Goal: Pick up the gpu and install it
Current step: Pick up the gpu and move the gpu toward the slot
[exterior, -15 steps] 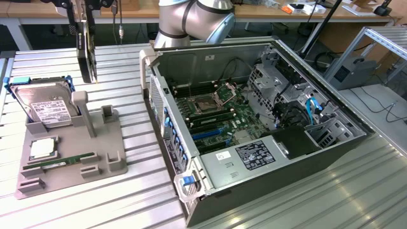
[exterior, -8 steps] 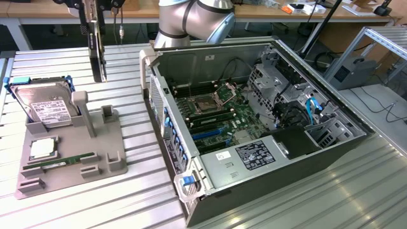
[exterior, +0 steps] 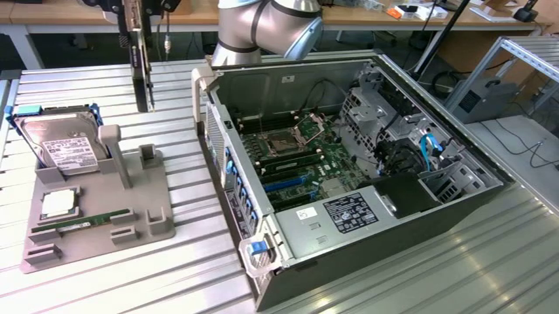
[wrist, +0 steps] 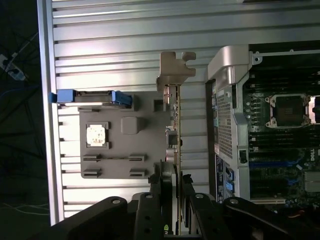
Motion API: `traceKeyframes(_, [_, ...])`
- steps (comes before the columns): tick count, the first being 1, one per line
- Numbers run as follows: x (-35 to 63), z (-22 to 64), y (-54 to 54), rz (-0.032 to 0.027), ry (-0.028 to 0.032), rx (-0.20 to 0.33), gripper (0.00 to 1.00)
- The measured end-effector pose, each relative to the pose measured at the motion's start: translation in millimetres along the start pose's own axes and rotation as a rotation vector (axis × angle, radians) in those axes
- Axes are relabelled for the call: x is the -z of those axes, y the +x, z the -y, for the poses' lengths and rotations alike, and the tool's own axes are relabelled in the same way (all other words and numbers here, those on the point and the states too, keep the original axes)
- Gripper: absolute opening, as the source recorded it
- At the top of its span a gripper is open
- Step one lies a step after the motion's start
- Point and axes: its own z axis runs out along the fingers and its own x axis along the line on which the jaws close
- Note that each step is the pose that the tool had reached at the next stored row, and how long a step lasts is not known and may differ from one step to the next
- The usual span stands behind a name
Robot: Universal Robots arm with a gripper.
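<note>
The arm (exterior: 262, 26) is built of silver-grey joint housings, one capped in pale blue. The gripper (wrist: 174, 187) is finished in matte black — jointed linkages pinned with round bolts — and ended by two slim fingers (wrist: 161, 192).

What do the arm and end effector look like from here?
The arm is a silver-grey round tube with a pale blue-grey joint cap. The end effector is black, built from jointed linkage bars with round silver pivot pins.
</note>
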Motion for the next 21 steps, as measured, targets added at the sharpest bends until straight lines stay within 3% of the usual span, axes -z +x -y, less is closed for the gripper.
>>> traceKeyframes(21, [-0.4, -0.3, -8.5, 0.0000, 0.0000, 0.000, 0.27])
